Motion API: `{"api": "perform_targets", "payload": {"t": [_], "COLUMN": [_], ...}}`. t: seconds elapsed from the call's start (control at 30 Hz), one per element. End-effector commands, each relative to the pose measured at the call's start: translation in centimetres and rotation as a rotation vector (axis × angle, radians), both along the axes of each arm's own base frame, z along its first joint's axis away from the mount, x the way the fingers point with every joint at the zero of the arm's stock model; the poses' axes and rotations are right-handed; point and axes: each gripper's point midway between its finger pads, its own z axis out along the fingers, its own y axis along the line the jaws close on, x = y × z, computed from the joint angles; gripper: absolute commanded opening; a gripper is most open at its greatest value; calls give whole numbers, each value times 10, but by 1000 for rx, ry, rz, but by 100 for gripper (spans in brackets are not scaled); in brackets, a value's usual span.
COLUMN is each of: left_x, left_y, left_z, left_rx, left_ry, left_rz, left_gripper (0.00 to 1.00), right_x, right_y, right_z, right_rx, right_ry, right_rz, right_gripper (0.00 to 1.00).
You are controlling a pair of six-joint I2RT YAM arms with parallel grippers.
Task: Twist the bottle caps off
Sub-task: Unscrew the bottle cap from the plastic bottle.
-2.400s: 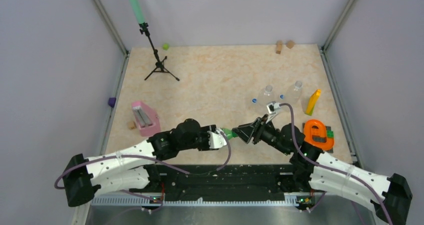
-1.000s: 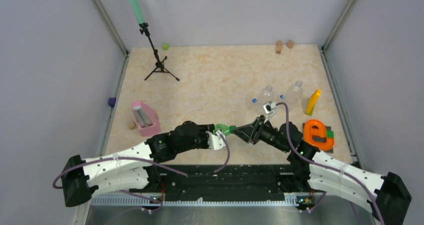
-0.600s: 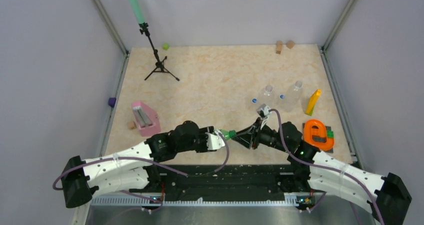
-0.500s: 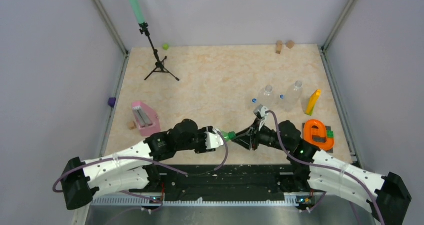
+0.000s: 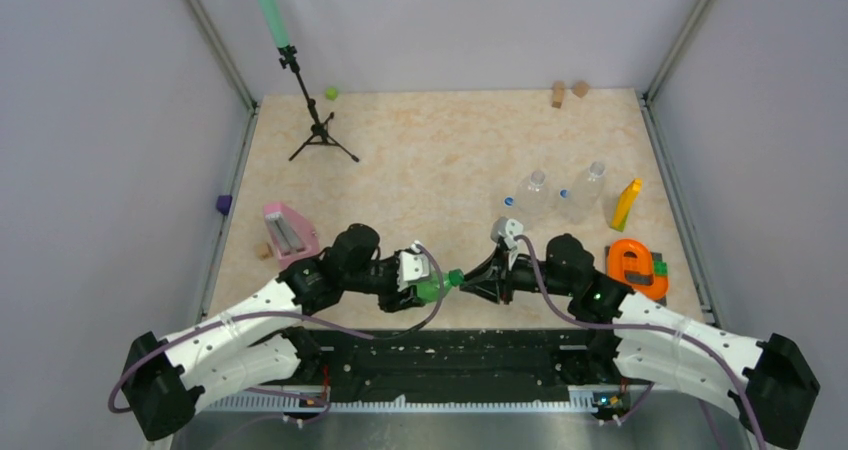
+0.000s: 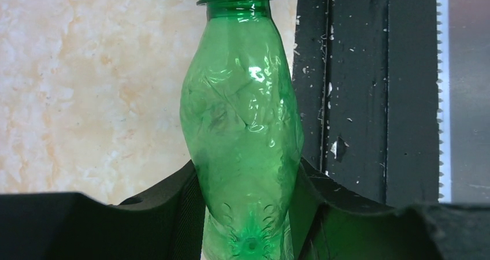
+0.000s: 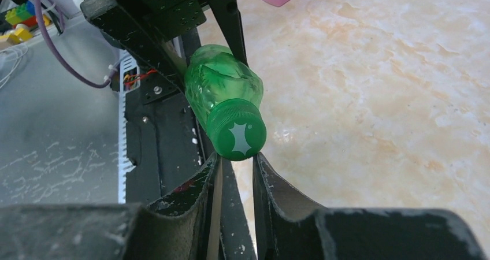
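Note:
A translucent green bottle (image 6: 242, 121) lies level in my left gripper (image 6: 247, 176), which is shut on its lower body. Seen from above, the bottle (image 5: 433, 289) hangs over the table's near edge, with its dark green cap (image 5: 455, 277) pointing right. My right gripper (image 7: 237, 159) faces that cap (image 7: 237, 136) end-on. Its jaws stand nearly together, their tips touching the cap's lower rim, with nothing between them. Two clear bottles (image 5: 531, 192) (image 5: 585, 190) stand at the right, each with a small blue cap (image 5: 508, 201) (image 5: 564, 194) on the table beside it.
A yellow bottle (image 5: 626, 204) and an orange object (image 5: 636, 267) sit by the right wall. A pink box (image 5: 288, 236) is at the left and a tripod (image 5: 318, 130) at the back left. The black base rail (image 6: 358, 86) runs just beside the bottle.
The left gripper has carried the green bottle down toward the near edge. The right gripper has followed it, and its jaws have narrowed.

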Motion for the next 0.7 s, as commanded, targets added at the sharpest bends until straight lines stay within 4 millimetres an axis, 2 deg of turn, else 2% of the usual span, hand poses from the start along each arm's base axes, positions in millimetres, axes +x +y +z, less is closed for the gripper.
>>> {"api": "perform_targets", "payload": {"t": [0.0,0.1,0.13,0.2,0.27,0.43,0.6,0.67], "left_x": [2,24,29,40,47,53,55,53], "left_y": [-32,-26,-24,-20,-17,-14,-14,-14], "left_z": [65,57,51,44,38,34,38,40], "left_rx": [-211,-169,-148,-107,-64,10,18,6], "left_ry": [-95,-170,-191,-223,-262,-376,-440,-454], "left_rz": [-90,1,21,68,103,131,153,148], "left_gripper": [0,0,0,0,0,0,0,0], "right_x": [-4,13,15,14,17,36,42,43], "right_y": [9,1,0,-1,-3,-11,-10,-8], "right_z": [32,37,41,51,57,62,53,50], "right_rx": [43,53,80,153,218,285,248,243], "right_ry": [-75,-10,25,53,96,203,268,280], "right_rz": [66,-82,-117,-139,-177,-334,-376,-380], "right_gripper": [3,32,45,60,64,63,58,52]}}
